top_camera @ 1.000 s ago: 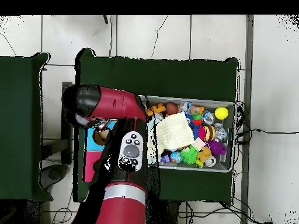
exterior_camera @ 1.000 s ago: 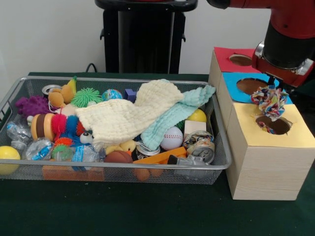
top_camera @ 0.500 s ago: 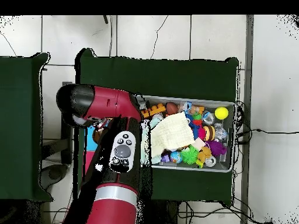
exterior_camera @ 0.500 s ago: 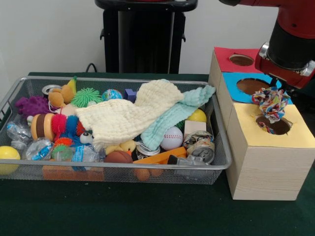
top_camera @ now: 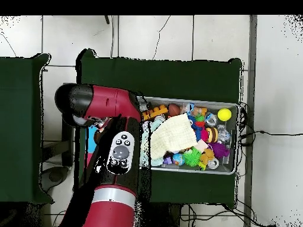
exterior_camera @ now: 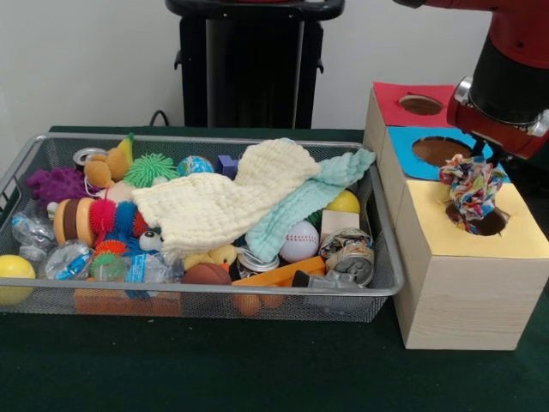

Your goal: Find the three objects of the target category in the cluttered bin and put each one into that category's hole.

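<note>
My gripper (exterior_camera: 482, 160) is shut on the white multicoloured-dotted cloth (exterior_camera: 471, 184), which hangs bunched with its lower end at the ragged round hole (exterior_camera: 490, 225) in the yellow-topped wooden box (exterior_camera: 467, 292). The cream waffle cloth (exterior_camera: 223, 202) lies spread over the clutter in the wire-mesh bin (exterior_camera: 214, 289). The mint-green waffle cloth (exterior_camera: 300, 202) lies partly under its right edge. In the overhead view the red arm (top_camera: 118, 153) covers the boxes and the gripper; the cream cloth (top_camera: 174, 133) shows in the bin (top_camera: 232, 171).
The blue-topped box (exterior_camera: 403, 163) and red-topped box (exterior_camera: 390, 103) stand behind the yellow one. The bin holds a baseball (exterior_camera: 299, 241), crushed cans (exterior_camera: 350, 253), a fuzzy blue toy with eyes (exterior_camera: 137, 227), a yellow ball (exterior_camera: 15, 275) and spiky balls. The black pedestal (exterior_camera: 253, 64) stands behind.
The arm has shifted slightly to the right, and the dotted cloth has moved with it, now hanging more squarely over the yellow box's hole. The bin's contents have not moved.
</note>
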`<state>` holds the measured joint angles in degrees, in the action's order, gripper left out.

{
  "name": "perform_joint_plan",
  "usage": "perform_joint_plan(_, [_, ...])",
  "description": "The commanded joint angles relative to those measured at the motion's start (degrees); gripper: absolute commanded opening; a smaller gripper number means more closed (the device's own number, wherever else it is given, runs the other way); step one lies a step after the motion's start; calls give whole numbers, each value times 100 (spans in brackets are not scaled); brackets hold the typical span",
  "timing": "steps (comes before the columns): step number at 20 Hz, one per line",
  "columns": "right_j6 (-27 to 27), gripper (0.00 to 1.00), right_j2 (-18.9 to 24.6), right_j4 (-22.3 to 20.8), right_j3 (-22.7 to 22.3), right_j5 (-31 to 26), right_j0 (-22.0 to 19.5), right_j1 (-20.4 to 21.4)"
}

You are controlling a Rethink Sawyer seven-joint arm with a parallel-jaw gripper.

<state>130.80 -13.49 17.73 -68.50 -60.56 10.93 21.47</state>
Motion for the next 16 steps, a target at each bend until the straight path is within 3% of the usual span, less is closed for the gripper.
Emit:
perform_joint_plan(1, [763,0,-18,-396,408,671,-285,-644])
perform_joint_plan(16, [804,0,5,-411,1143,419,-374,-1035])
